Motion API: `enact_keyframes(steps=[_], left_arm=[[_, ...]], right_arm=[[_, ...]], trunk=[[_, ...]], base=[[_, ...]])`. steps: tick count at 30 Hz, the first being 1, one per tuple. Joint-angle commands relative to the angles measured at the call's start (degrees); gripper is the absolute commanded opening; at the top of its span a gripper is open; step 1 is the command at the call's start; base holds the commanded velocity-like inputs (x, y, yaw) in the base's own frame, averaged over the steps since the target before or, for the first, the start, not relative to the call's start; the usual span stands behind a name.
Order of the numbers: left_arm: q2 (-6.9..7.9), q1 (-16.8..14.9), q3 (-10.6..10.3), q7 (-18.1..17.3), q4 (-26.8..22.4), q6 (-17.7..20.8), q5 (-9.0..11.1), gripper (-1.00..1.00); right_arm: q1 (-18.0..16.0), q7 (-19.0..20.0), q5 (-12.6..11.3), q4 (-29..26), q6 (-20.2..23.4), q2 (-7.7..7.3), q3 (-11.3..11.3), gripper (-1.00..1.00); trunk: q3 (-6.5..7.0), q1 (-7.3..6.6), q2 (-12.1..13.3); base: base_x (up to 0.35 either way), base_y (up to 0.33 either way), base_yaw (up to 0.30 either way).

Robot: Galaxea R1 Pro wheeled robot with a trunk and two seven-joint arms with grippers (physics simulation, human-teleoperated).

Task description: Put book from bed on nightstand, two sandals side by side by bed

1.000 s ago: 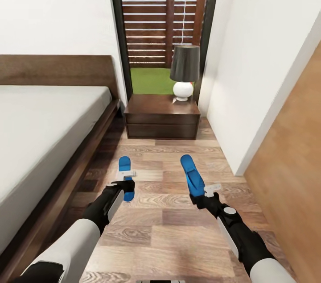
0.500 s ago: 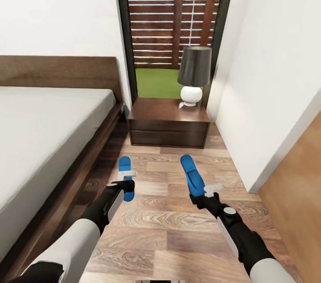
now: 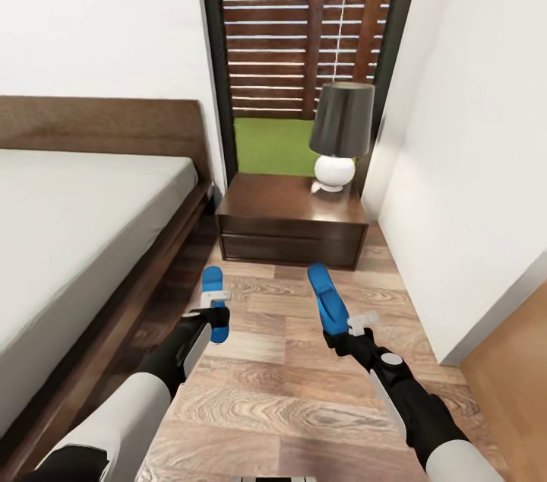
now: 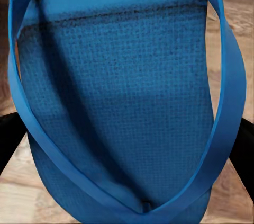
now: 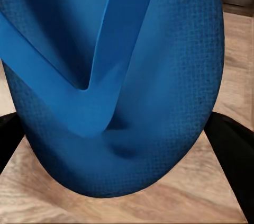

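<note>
We held one flat blue foam sandal (image 3: pixel 213 298) in the left jaws (image 3: pixel 216 312), another (image 3: pixel 327 301) in the right jaws (image 3: pixel 343 330); both clamped toe-end, seemingly light, bendable.

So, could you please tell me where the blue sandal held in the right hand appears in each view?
Head view: the right sandal juts forward from the right hand, lower centre-right.
Right wrist view: its sole and strap take up most of the picture.
Left wrist view: the other sandal instead.
Shared landmark: the wood-plank floor.
</note>
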Motion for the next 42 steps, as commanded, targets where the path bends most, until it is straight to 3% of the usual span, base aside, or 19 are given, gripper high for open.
enact_keyframes(steps=[1,13,30,42], left_arm=[[0.04,-0.02,-0.3,0.53,-0.1,0.26,0.55,-1.0],[0.04,-0.02,-0.3,0.51,-0.1,0.26,0.51,-1.0],[0.04,-0.02,-0.26,0.53,-0.1,0.26,0.56,-1.0],[0.12,-0.02,-0.26,0.42,-0.1,0.26,0.51,-1.0]], right_arm=[[-0.01,0.04,-0.3,-0.1,0.32,-0.06,0.12,-1.0],[-0.02,0.04,-0.3,-0.1,0.32,-0.06,0.13,-1.0],[-0.02,0.04,-0.3,-0.1,0.32,-0.06,0.14,-1.0],[-0.01,0.04,-0.3,-0.1,0.32,-0.06,0.36,-1.0]], trunk=[[-0.05,0.02,-0.02],[-0.05,0.02,-0.02],[-0.05,0.02,-0.02],[-0.05,0.02,-0.02]], base=[[0.319,-0.178,0.083],[0.236,-0.17,0.099],[0.006,-0.004,0.27],[0.208,-0.18,0.278]])
